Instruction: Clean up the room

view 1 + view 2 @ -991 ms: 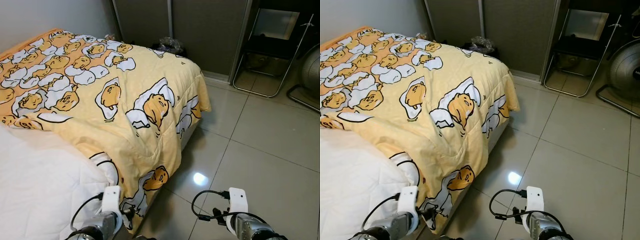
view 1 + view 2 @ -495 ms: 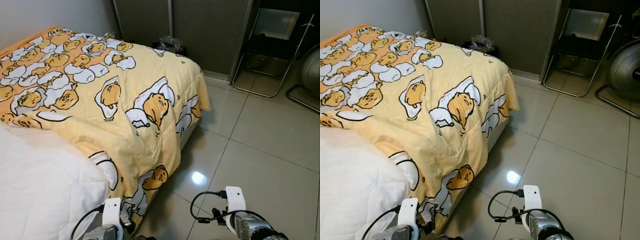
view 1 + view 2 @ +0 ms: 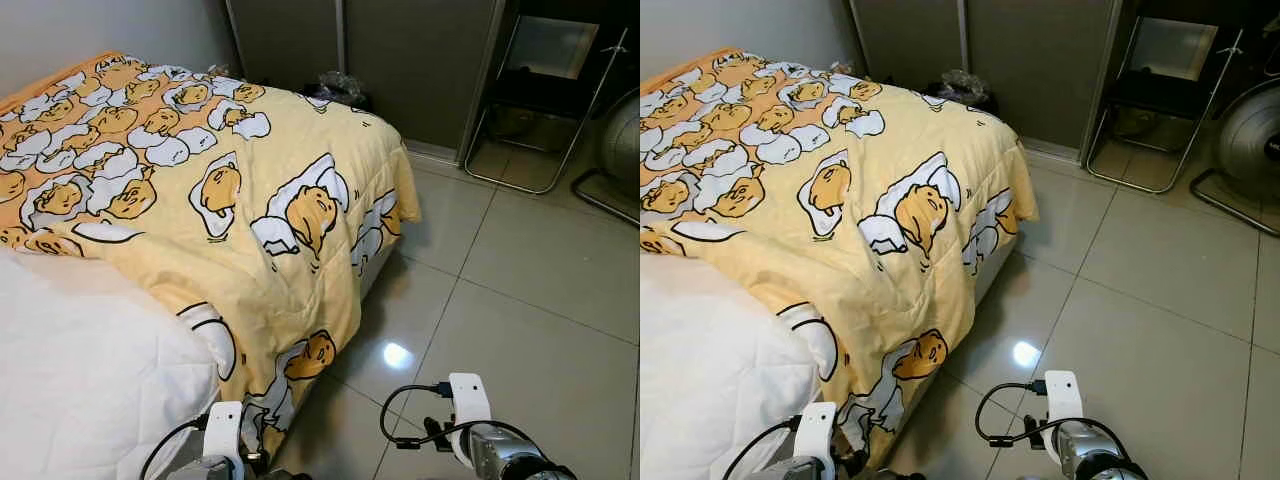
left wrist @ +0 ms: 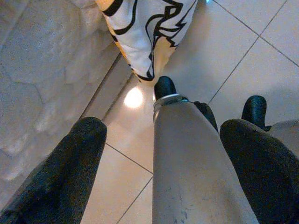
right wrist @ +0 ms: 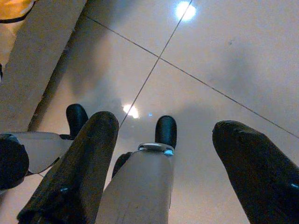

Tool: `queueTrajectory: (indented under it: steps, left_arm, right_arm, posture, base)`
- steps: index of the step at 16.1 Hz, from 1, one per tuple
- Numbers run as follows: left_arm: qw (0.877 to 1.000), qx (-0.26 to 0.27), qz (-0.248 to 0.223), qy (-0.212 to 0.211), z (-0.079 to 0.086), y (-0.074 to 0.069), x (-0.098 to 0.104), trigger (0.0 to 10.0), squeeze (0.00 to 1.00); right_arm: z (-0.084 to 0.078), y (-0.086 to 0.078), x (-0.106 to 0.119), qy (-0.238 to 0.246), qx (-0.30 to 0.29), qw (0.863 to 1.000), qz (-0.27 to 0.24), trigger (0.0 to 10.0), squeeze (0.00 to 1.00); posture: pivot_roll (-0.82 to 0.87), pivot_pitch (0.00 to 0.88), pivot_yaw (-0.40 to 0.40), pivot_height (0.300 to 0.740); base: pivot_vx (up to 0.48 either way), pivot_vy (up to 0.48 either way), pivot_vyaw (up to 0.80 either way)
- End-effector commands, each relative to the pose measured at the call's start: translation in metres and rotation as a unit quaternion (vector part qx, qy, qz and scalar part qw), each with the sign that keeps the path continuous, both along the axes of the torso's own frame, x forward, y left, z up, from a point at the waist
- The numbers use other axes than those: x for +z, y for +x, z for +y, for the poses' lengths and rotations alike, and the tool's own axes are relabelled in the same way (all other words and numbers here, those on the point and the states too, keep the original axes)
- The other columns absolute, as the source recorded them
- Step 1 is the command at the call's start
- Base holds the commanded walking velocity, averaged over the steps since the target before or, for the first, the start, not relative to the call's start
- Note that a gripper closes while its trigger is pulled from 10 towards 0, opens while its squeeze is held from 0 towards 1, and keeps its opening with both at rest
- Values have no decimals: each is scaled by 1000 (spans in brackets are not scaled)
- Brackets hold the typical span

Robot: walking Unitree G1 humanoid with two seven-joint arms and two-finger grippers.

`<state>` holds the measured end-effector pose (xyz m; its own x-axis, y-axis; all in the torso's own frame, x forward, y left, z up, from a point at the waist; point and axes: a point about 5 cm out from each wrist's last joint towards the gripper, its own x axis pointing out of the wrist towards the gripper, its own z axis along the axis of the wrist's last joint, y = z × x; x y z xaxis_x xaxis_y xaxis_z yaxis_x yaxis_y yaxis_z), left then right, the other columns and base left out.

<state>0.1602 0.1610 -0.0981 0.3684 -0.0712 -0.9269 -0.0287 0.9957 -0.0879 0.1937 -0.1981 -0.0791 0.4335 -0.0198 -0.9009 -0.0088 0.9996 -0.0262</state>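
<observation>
From the head views, a yellow blanket with cartoon egg pictures (image 3: 230,190) lies across the white quilted bed (image 3: 80,370). Its long side runs from the far wall toward the robot, and one corner hangs down to the shiny grey tile floor (image 3: 520,290). A black folding chair (image 3: 540,100) stands far off. Both arms hang low.

In the left wrist view, the left jaws (image 4: 163,158) are wide open, holding nothing, beside the bed edge.

In the right wrist view, the right jaws (image 5: 161,163) are wide open and empty above the floor.
</observation>
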Motion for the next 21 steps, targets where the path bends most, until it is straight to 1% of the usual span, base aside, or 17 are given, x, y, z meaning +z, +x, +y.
queueTrajectory:
  steps: [1, 5, 16, 21]
  left_arm:
    - [1000, -10, -1, 13, 5, 1, 1, 10000, 0]
    - [1000, -25, -2, 17, 5, 1, 1, 10000, 0]
    - [999, -36, -4, 20, 6, 2, 1, 10000, 0]
    - [999, -41, -5, 20, 5, 1, 1, 10000, 0]
  right_arm:
    - [5, -1, -1, 5, 7, 1000, 5, 10000, 0]
    - [6, 0, -1, 6, 14, 1000, 8, 10000, 0]
    - [6, 1, -1, 7, 12, 1000, 8, 10000, 0]
    - [5, -1, -1, 3, 25, 1000, 11, 10000, 0]
  posture:
    - [-189, 0, 150, 740]
    - [-192, 0, 153, 740]
    - [-194, 0, 159, 740]
    - [-194, 0, 155, 740]
  base:
    - [0, 0, 0]
    - [0, 0, 0]
    - [0, 0, 0]
    - [0, 0, 0]
